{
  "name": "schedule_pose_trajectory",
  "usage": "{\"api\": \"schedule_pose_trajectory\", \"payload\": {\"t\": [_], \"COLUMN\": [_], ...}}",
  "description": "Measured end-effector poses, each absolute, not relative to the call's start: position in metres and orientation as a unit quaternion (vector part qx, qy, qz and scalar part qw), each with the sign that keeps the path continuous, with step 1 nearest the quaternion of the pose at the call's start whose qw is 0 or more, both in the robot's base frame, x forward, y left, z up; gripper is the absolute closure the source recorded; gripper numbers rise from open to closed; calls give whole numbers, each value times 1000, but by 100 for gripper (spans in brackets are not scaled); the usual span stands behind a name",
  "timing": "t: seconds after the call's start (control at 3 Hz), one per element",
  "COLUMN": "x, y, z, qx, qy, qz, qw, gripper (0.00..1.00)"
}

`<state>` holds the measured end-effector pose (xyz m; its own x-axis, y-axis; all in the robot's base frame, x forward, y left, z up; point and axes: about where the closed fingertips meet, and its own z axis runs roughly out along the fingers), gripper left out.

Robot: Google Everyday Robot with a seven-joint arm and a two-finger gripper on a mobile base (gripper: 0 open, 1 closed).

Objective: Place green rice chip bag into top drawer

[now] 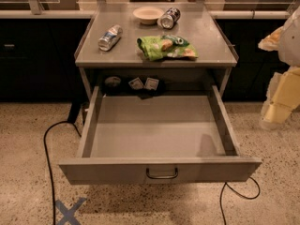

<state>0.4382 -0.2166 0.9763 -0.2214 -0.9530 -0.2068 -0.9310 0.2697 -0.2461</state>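
- Green rice chip bag [166, 47] lies flat on the table [93, 55], at about 5 o'clock on its top, near the front edge and touched by nothing.
- From the bag, a silver can [110, 37] lies on its side at 9 o'clock, well apart; a pale bowl [148, 15] sits at 11 o'clock and a second can [169, 18] at 12 o'clock, these two just beside each other.
- The top drawer [154, 130] is pulled fully out below the table, at 6 o'clock from the bag, its floor bare and its handle [161, 173] at the centre of the front panel.
- Step in hand, as I judge it: the approach to the bag. The drawer is already open and the bag is not yet picked up.
- The end effector [280, 97] hangs at 3 o'clock in the view, off the table's right side and well apart from the bag. I cannot tell whether it is apart or together; it holds nothing that shows.
- Only the lower arm [291, 36] shows at the right edge, reaching down beside the table.
- The next move likely calls for a sweep toward 10 o'clock over the table top, then a descent onto the crinkled foil, keeping clear of the second can behind it.
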Motion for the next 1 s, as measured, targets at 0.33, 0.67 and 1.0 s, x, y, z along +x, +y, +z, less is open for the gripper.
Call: {"api": "schedule_pose_trajectory", "payload": {"t": [0.33, 0.67, 1.0], "x": [438, 450, 495], "y": [-217, -214, -211], "z": [976, 974, 965], "qx": [-603, -602, -608], "qy": [781, 778, 766], "qz": [-35, -47, -71], "qw": [159, 173, 196], "gripper": [0, 0, 0]}}
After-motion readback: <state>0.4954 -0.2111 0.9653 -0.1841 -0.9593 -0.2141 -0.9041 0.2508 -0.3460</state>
